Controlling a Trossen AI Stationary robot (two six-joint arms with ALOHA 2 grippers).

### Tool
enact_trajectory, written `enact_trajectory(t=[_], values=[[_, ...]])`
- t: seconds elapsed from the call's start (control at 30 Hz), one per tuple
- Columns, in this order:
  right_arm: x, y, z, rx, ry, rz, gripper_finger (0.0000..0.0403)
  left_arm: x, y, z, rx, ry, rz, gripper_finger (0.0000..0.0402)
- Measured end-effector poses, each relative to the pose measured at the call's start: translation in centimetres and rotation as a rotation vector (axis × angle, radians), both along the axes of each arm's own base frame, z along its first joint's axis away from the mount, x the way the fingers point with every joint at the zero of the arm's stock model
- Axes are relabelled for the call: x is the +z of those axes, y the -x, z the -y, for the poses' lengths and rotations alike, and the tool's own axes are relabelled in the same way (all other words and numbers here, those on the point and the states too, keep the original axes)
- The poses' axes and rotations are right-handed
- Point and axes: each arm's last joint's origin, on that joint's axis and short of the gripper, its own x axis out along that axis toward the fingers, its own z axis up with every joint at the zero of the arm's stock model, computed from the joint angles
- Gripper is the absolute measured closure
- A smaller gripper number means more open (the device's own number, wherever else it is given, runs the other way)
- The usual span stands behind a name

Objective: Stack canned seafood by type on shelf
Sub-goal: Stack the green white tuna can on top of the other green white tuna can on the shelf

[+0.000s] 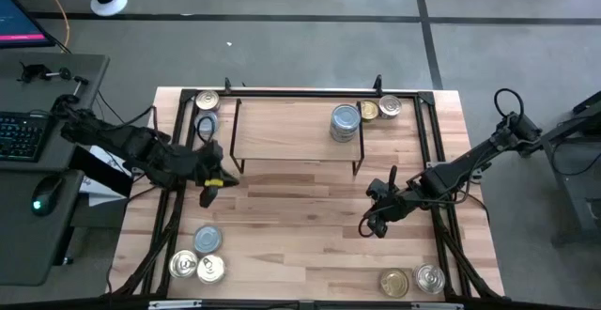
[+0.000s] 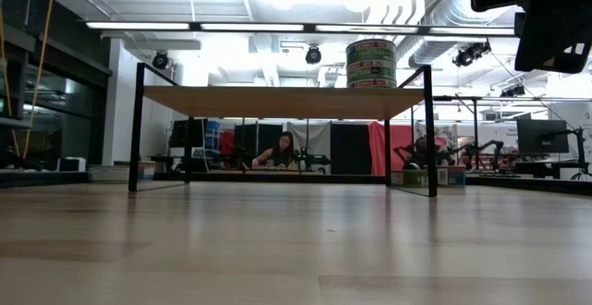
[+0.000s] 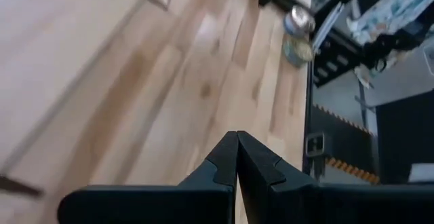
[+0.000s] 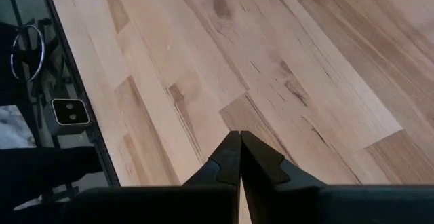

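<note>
1. the shelf (image 1: 282, 127) stands at the far middle of the table (image 1: 300, 235). on its right end sits a stack of tins (image 1: 346, 122), which the low view shows as two or three high with green labels.
2. the other tins are still on the table: two at the far left corner (image 1: 207, 111), two at the far right just beside the shelf (image 1: 379, 109), three at the near left (image 1: 198, 256) and two at the near right (image 1: 412, 280).
3. the left gripper (image 1: 212, 180) hangs over the table just off the shelf's near left leg. its fingers are pressed together with nothing between them, plain in the left wrist view.
4. the right gripper (image 1: 373, 224) hangs over bare wood in front of the shelf's right end, also pinched tight and empty.
5. judging from this, one pile is started and most of the sorting is left; the step in hand looks like going for another tin.
6. to do it well, each gripper should spread its fingers before coming down, then take a tin across its width, low on the side wall, not on the pull-tab top.
7. pick a tin whose top matches the pile it joins. blue, gold and silver tops lie mixed in the corner groups, so check first.
8. lift clear of neighbours that touch, or they will get dragged.
9. set the tin down flat and centred. a tilted drop on the tall stack could tip it off the shelf.
</note>
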Motion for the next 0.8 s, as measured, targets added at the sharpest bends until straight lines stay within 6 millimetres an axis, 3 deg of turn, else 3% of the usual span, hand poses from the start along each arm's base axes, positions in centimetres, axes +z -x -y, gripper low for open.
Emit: enact_trajectory(t=[0.2, 0.37, 0.53, 0.67, 0.8], values=[[0.0, 0.0, 0.0, 0.026, 0.023, 0.012, 0.0403, -2.9, -0.4, 2.8, 0.002, 0.088, -0.147, 0.0402], [0.2, -0.2, -0.2, 0.042, 0.021, 0.033, 0.0403, -7.2, -0.2, 6.1, 0.022, 0.170, -0.367, 0.0402], [0.2, 0.0, -0.5, 0.071, 0.025, 0.043, 0.0403, -10.6, 0.2, 8.5, 0.152, 0.226, -0.533, 0.0402], [0.2, 0.1, -0.8, 0.086, 0.025, 0.042, 0.0403, -12.2, 0.8, 10.0, 0.216, 0.272, -0.670, 0.0401], [0.2, 0.1, -0.8, 0.087, 0.025, 0.042, 0.0403, -13.3, 1.8, 10.2, 0.366, 0.272, -0.820, 0.0402]])
